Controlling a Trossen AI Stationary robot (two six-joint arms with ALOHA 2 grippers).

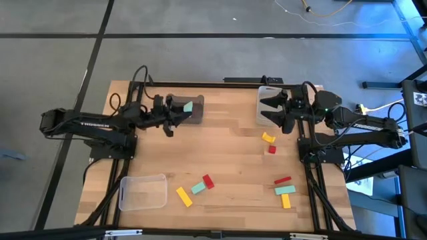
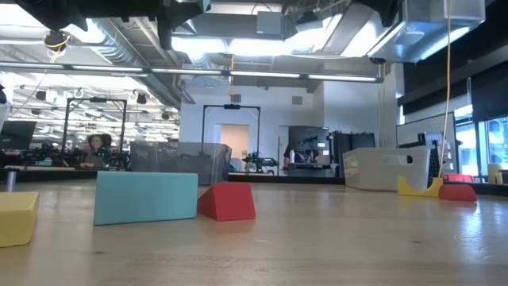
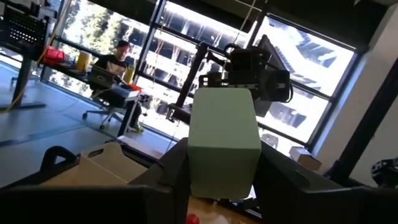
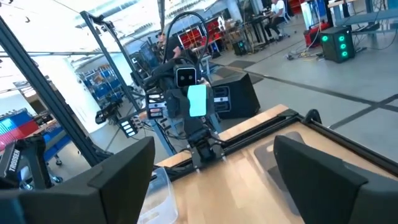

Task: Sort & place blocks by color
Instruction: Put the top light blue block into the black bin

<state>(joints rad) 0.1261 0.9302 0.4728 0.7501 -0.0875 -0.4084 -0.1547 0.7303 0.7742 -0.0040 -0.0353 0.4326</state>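
Down at desk level the yellow block (image 2: 16,218) runs off the picture's edge, and the mint block beside it is in full view.

Two matte-black jointed arms, built of boxy links and rounded joint housings, are mounted at opposite side edges of the wooden surface. The left arm (image 1: 87,125) carries white "TROSSEN" lettering along its long link; similar white lettering marks the right arm (image 1: 363,125). Black cables loop from the left arm's wrist toward the far edge, and a green indicator light glows on the right arm's wrist housing. A yellow cable trails beside its base. Each arm ends in two broad, flat, dark fingers (image 4: 317,171) with squared tips, set on a black block-shaped carriage.
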